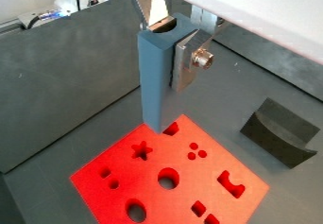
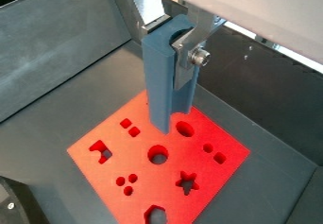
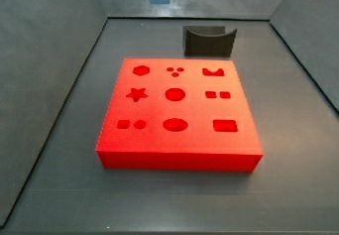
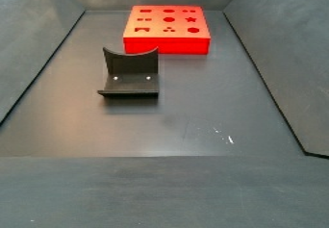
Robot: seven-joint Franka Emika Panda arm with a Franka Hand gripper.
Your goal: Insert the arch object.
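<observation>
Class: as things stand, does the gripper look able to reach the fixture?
Probably yes: the gripper hangs above the floor near the red board, and the fixture stands apart from the board with nothing over it.

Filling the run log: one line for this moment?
end effector: raised near red board, jaws closed on object | arch object: held in gripper | fixture: on floor, apart from board | insertion: not done

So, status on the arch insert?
Gripper raised by the red board, jaws closed on object. Arch object held in gripper. Fixture stands apart from board.
</observation>
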